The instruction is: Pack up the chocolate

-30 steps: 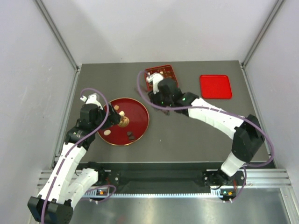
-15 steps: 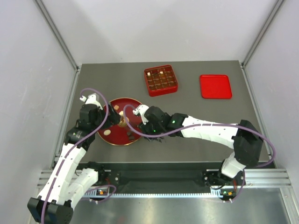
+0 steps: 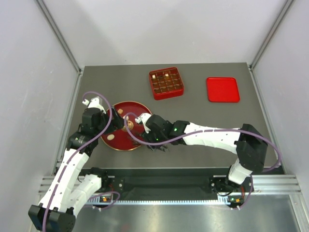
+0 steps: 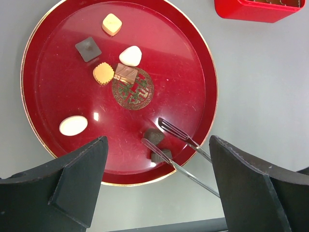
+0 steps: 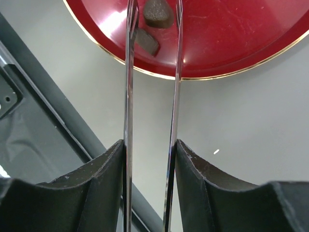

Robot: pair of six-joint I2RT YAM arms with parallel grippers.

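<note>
The chocolate lies on a round red plate (image 3: 141,114) left of centre: cream, tan and dark pieces (image 4: 131,55). My right gripper (image 5: 149,145) is shut on thin metal tongs (image 5: 129,72), one arm against each finger. The tong tips reach over the plate's near rim and stand on either side of a dark chocolate (image 5: 157,13), with a second dark piece (image 5: 146,42) also between them. My left gripper (image 4: 158,145) hangs open above the plate's left side, holding nothing. In the top view the right gripper (image 3: 153,138) sits at the plate's right side.
A red compartment box (image 3: 166,82) with some pieces in it stands at the back centre. Its flat red lid (image 3: 222,89) lies to the right. A dark rail (image 5: 43,106) runs along the table's near edge, close to the right gripper.
The right arm has swung from the box at the back down to the plate, bringing the tongs over the dark pieces. The left arm has stayed still.
</note>
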